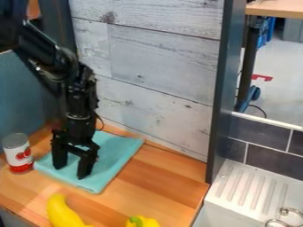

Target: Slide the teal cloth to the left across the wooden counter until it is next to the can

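On the wooden counter (pixel 142 188), the pincer (pixel 71 172) hangs wide open over teal cloth (pixel 117 153).

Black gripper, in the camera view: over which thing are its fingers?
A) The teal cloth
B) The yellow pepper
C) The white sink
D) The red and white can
A: the black gripper hangs with its fingers spread and the teal cloth showing around and between them, while the red and white can stands off to the image's left.
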You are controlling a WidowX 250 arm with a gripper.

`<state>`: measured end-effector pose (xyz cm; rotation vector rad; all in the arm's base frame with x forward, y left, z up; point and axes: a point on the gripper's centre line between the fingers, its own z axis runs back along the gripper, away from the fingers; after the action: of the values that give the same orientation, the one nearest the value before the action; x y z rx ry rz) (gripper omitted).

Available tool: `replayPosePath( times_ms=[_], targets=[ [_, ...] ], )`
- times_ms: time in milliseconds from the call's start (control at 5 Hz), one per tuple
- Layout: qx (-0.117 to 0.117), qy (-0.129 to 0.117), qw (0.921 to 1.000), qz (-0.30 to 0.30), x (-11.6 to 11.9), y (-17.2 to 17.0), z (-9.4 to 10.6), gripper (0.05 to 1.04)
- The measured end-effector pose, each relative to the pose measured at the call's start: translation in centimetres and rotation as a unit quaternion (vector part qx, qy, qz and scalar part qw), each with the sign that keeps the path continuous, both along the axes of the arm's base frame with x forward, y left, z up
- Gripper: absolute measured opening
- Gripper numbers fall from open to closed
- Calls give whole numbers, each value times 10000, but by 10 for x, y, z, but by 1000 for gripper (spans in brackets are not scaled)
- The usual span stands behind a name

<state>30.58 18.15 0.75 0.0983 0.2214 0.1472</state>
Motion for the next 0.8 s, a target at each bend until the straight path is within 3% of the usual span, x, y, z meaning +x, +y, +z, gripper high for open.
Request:
replayPosePath(
  times_ms=[200, 400, 600, 800],
  targets=[
    [-64, -141, 9999, -38, -6, -6, 11, 1002],
    [-80, -550, 9984, -60, -7, -14, 36, 1000],
    [-234, -677, 9974, -111, -10, -21, 44, 1001],
    [-325, -818, 9959, -204, -22, -32, 66, 1001]
  ],
)
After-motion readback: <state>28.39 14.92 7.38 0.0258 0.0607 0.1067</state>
